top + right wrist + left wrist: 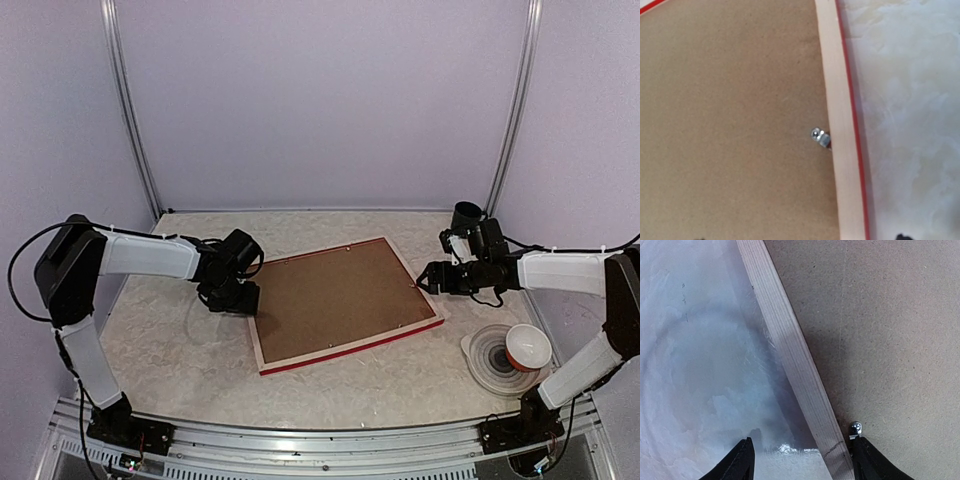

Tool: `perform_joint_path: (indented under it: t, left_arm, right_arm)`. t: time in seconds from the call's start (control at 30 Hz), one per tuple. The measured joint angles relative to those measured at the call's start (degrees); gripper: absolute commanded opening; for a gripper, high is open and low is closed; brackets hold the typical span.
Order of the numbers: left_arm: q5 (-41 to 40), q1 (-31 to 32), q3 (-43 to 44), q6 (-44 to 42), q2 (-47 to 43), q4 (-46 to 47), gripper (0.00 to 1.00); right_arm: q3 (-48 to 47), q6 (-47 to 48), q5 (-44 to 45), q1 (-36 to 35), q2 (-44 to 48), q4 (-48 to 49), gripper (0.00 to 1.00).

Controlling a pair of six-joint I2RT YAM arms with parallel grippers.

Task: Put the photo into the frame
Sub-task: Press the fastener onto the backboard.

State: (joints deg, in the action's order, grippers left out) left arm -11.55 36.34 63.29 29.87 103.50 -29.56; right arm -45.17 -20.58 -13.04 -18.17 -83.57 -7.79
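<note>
The frame [350, 349] lies face down at mid-table, pale wood back up and a red edge along its near side. A brown backing board [335, 295] fills it, and the photo is hidden. My left gripper [243, 298] sits low at the frame's left side. In the left wrist view this gripper [805, 460] is open, its fingers straddling the wooden rail [790, 350], one by a metal tab [855, 429]. My right gripper [428, 277] hovers open over the right rail [837, 100] near another tab [819, 136], holding nothing.
Grey plates [488, 352] are stacked at the right front with an orange-and-white bowl [527, 345] on them. A black cup [466, 215] stands behind the right arm. Pale purple walls close in the table at the back and sides.
</note>
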Motion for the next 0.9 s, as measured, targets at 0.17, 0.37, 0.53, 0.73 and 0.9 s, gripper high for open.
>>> perform_joint_path:
  t: [0.17,0.37,0.53,0.73,0.9]
  left_arm:
    - [0.22,0.22,0.46,-0.44,0.5,-0.13,0.59]
    - [0.11,0.52,1.29,-0.79,1.11,-0.96,0.6]
    - [-0.22,1.03,1.88,-1.49,1.79,-1.38,0.6]
    - [-0.79,1.09,1.95,-1.92,1.84,-1.4,0.56]
    - [-0.63,1.16,1.92,-2.01,1.84,-1.16,0.39]
  right_arm:
    - [0.02,0.0,0.0,0.0,0.0,0.0,0.81]
    - [0.02,0.0,-0.02,0.0,0.0,0.0,0.81]
    - [0.02,0.02,-0.11,0.0,0.0,-0.02,0.81]
    - [0.02,0.02,-0.17,0.0,0.0,0.0,0.81]
    - [0.02,0.04,-0.17,0.0,0.0,0.0,0.81]
